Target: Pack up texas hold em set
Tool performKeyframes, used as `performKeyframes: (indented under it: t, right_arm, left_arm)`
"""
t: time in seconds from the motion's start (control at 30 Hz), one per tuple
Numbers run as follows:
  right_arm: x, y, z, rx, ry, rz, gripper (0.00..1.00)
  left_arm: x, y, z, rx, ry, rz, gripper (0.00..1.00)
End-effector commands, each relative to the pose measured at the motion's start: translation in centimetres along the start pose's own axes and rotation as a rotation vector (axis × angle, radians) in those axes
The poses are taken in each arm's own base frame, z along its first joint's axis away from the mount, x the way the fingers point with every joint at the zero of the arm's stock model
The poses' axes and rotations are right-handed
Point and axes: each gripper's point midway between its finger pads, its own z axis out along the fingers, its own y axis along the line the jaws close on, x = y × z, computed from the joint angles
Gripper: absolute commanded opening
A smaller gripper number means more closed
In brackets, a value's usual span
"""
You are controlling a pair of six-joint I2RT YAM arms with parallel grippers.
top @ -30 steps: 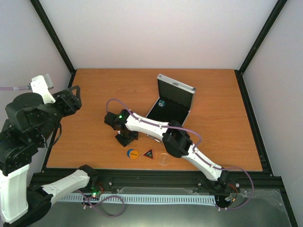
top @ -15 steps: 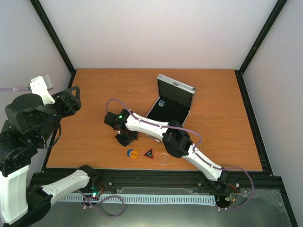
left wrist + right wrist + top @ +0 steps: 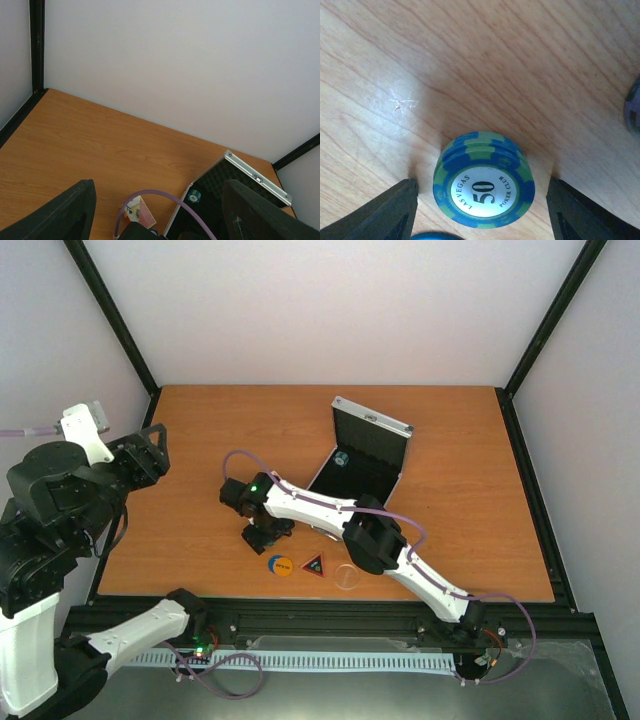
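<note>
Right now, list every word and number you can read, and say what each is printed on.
"LAS VEGAS": white centre of the blue-and-green round poker chip
"50": middle of the same chip
"POKER CLUB": same white centre
Too small or blurred to read: markings on the orange disc, the black-red triangle and the pink-white card pack.

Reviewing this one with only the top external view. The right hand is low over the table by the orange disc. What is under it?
Observer: A stack of blue-green poker chips, top one marked 50, stands between the fingers of the right hand.
Operator: Gripped?
Observer: No. Both fingers stand clear of the stack, with bare table showing in the gaps.
Operator: Anything my view misses near the case?
Observer: A pink-white card pack lies on the table beside it.
</note>
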Motion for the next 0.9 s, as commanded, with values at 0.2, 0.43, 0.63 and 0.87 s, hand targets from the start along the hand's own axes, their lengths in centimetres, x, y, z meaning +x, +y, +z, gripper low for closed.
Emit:
performKeyframes:
  t: [0.2, 0.43, 0.63, 0.87]
  right_arm:
    - [-0.8, 0.2, 1.7, -0.001, 0.006, 0.004, 0.73]
    - [-0.7, -0.1, 2.2, 0.003, 0.019, 0.021, 0.71]
    - [-0.2, -0.4, 2.3, 0.012, 0.038, 0.022, 0.64]
    - [-0.1, -0.3, 2.1, 0.007, 0.038, 0.016, 0.57]
  left_arm:
    - [-0.4, 0.2, -0.3, -0.005, -0.017, 0.002, 0.71]
    - [-0.3, 0.1, -0.1, -0.008, -0.011, 0.012, 0.71]
    - [-0.1, 0.2, 0.0, -0.010, -0.008, 0.012, 0.71]
    - [0.1, 0.5, 0.0, -0.020, -0.008, 0.009, 0.71]
